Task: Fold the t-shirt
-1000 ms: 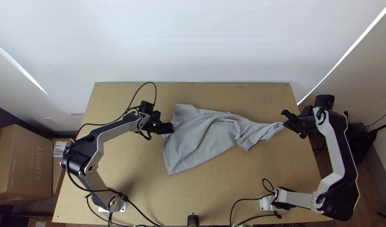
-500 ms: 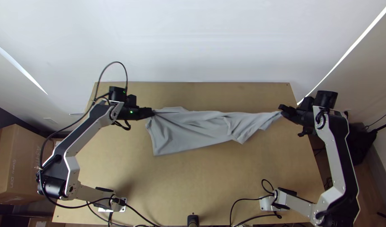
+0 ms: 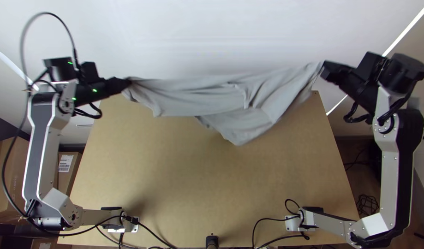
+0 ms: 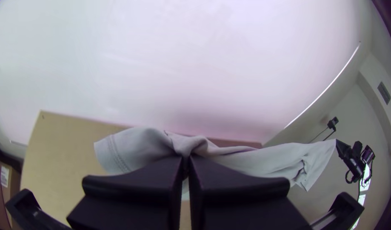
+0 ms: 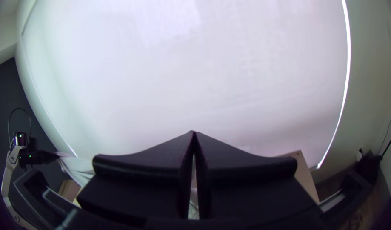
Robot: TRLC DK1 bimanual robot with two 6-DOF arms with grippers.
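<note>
I find the t-shirt (image 3: 198,94) drawn out between my two grippers, across the far part of the table (image 3: 198,184) as the top view shows it, its upper edge overlapping the table's far edge. The cloth is creased lengthwise and bunched toward both ends; a loose flap hangs toward the table's middle. Whether that flap touches the table, I cannot tell.

My left gripper (image 3: 128,83) appears near the table's far left corner. I record its fingers as closed together, pinching a gathered bit of the t-shirt. In the left wrist view, a stitched hem sticks out beside this gripper (image 4: 186,159).

My right gripper (image 3: 324,69) appears just past the table's far right corner. Its fingers meet at the tips, and the t-shirt's other end is gripped there. Which part of the garment this is, I cannot tell. Condition noted: the t-shirt is held at both ends, pulled lengthwise, unfolded in no neat manner.
</note>
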